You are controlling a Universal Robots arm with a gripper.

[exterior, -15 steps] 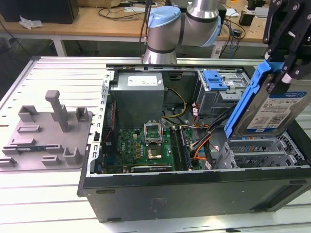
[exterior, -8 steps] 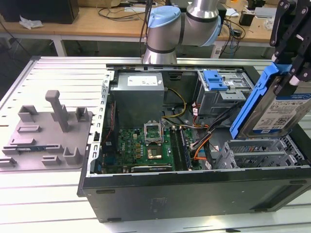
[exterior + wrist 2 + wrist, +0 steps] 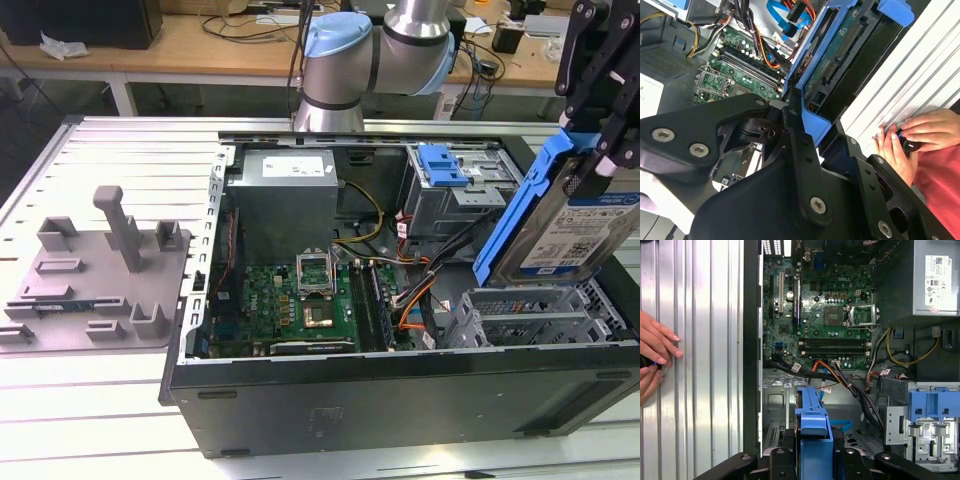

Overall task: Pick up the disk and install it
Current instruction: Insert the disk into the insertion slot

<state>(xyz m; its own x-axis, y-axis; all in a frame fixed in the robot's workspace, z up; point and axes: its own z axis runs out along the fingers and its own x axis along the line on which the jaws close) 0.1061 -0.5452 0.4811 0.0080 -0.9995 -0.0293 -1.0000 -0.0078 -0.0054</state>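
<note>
Gripping the disk (image 3: 582,240) by its blue bracket (image 3: 520,215), the end effector (image 3: 598,165) holds it tilted above the open computer case (image 3: 400,410).

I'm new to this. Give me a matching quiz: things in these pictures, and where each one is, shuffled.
1. disk
2. green circuit board
3. grey moulded plate
4. hands

a. on the table, at the exterior view's left of the case
b. clamped in the gripper above the case
c. on the table too, around a small dark object
d. flat on the case floor

Pairs: 1-b, 2-d, 3-a, 4-c.
</note>
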